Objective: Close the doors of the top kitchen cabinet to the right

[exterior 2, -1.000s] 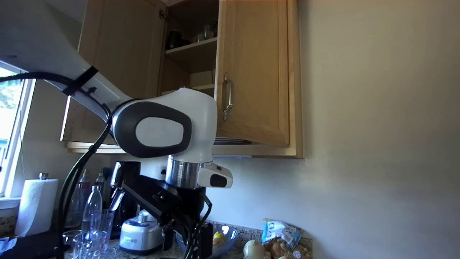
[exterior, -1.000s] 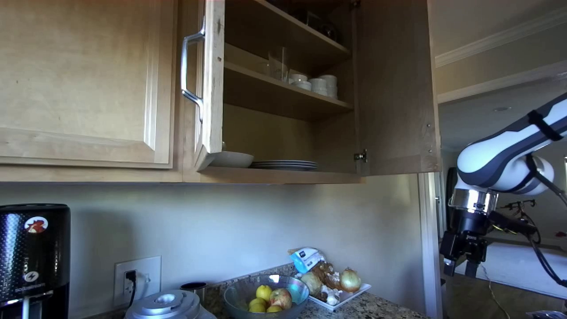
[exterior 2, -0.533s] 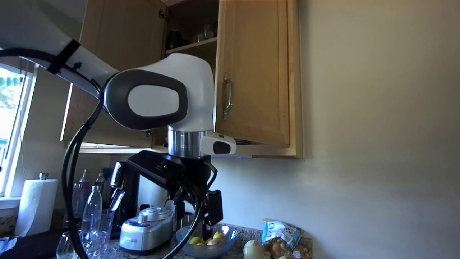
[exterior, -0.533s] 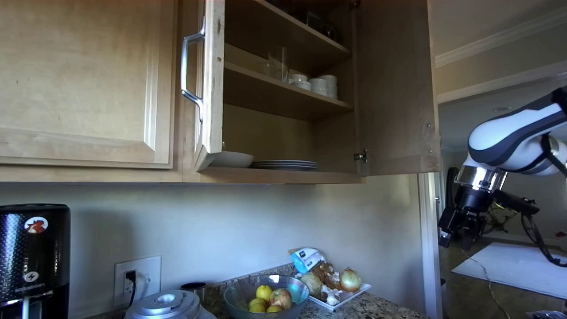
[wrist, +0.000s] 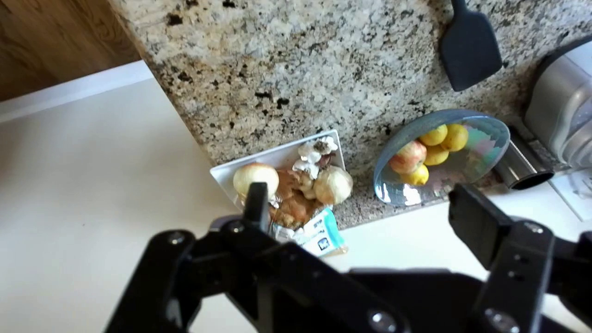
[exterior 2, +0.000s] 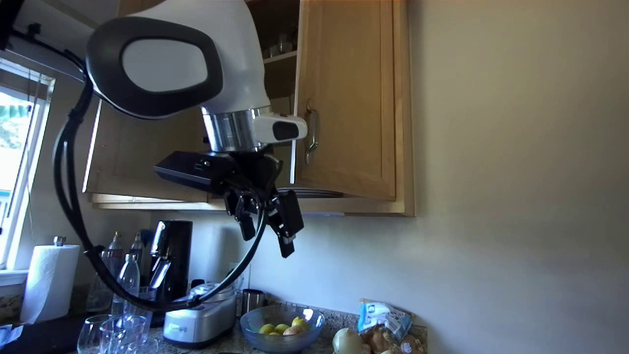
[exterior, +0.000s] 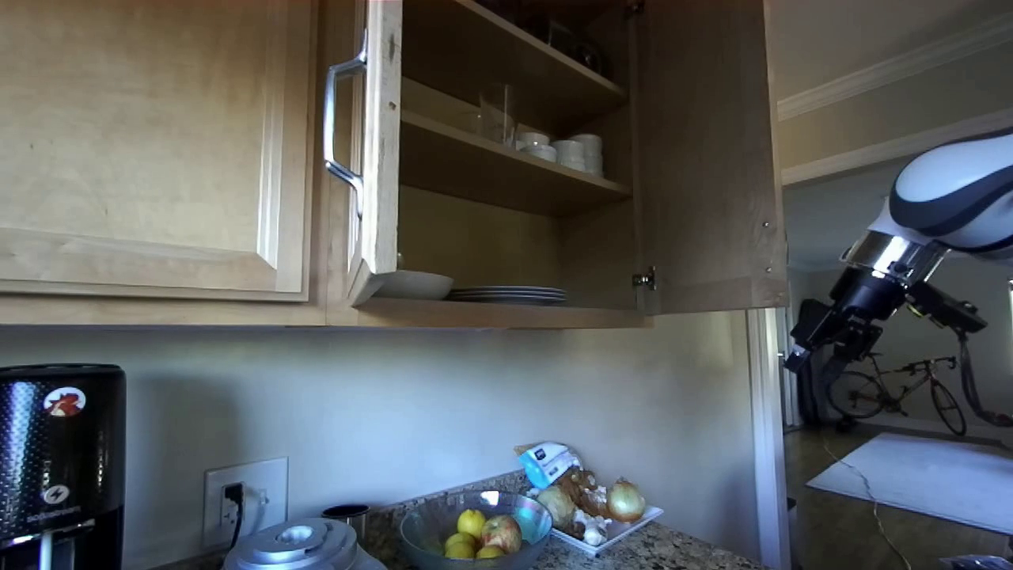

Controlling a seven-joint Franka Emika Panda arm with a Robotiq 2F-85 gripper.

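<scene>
The top kitchen cabinet point(exterior: 506, 318) is light honey wood, with shelves of glasses, white cups and plates. Both of its doors stand open. The left door point(exterior: 383, 158) is nearly edge-on in an exterior view, with its silver bar handle outward; it also shows in an exterior view point(exterior 2: 142, 157), partly behind the arm. The right door point(exterior: 708, 158) shows its inner face; in an exterior view its front and handle show point(exterior 2: 349, 98). My gripper point(exterior: 813, 364) is open and empty, apart from the doors and below them point(exterior 2: 268, 241). The wrist view shows its fingers spread point(wrist: 358, 199), with neither door in view.
On the granite counter point(wrist: 296, 83) stand a glass fruit bowl point(exterior 2: 282, 339), a tray of onions point(wrist: 231, 167), a silver appliance point(exterior 2: 196, 319) and a black spatula point(wrist: 471, 51). Drinking glasses point(exterior 2: 123, 334) and a paper towel roll point(exterior 2: 49, 285) stand at the left. A closed cabinet door point(exterior: 142, 142) adjoins.
The arm and gripper have risen, and the gripper has tilted so its fingers point less straight down. The doors have not moved. The gripper stays open.
</scene>
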